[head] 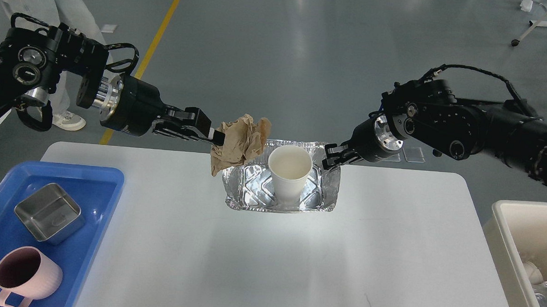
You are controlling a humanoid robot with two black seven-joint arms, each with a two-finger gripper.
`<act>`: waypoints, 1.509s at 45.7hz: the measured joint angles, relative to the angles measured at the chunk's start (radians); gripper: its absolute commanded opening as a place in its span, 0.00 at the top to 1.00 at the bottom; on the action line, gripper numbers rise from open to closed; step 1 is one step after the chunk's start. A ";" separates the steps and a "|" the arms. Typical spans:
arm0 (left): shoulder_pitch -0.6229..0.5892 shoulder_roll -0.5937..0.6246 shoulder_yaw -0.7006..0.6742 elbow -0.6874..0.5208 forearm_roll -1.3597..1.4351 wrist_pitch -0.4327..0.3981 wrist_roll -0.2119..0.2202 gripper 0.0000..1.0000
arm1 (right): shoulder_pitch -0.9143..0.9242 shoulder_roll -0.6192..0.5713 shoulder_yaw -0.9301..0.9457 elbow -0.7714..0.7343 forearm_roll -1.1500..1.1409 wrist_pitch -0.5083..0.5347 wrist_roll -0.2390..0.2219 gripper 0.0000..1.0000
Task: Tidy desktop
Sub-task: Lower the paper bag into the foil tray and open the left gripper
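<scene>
Right now I have my left gripper point(214, 138) pinching crumpled brown paper point(240, 143) above the foil tray point(252, 197), which is held up at twelve o'clock over the desktop point(268, 261) and holds a white paper cup point(290, 173). Next, I judge, drop the paper in. My right gripper point(330, 159) pinches the tray's rim. At eight o'clock, the blue tray point(108, 187) holds a steel tin point(49, 212) and a pink mug point(28, 274).

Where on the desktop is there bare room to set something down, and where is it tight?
The desktop is bare between the blue tray and the cream bin, all along the near side below the foil tray. It is crowded above the far middle: the foil tray holds the paper cup, with the left gripper gripping crumpled brown paper and the right gripper holding up the tray.
</scene>
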 measured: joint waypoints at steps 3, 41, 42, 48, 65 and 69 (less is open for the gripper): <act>0.000 -0.002 0.012 0.000 0.000 0.000 0.008 0.99 | 0.000 -0.001 0.000 -0.003 0.007 0.004 0.000 1.00; 0.012 -0.135 0.032 0.058 0.022 0.000 0.068 0.75 | 0.026 0.035 0.014 0.015 0.020 0.014 0.000 1.00; 0.012 -0.135 0.032 0.058 0.022 0.000 0.069 0.74 | 0.026 0.034 0.014 0.015 0.020 0.014 0.000 1.00; 0.012 -0.128 0.032 0.059 0.023 0.000 0.070 0.70 | 0.026 0.031 0.014 0.015 0.020 0.015 0.000 1.00; 0.012 -0.087 0.016 0.058 0.006 0.000 0.071 0.63 | 0.013 0.019 0.012 0.014 0.020 0.015 0.000 1.00; 0.009 -0.075 0.000 0.058 0.003 0.000 0.070 0.63 | 0.008 0.009 0.012 0.014 0.027 0.015 0.000 1.00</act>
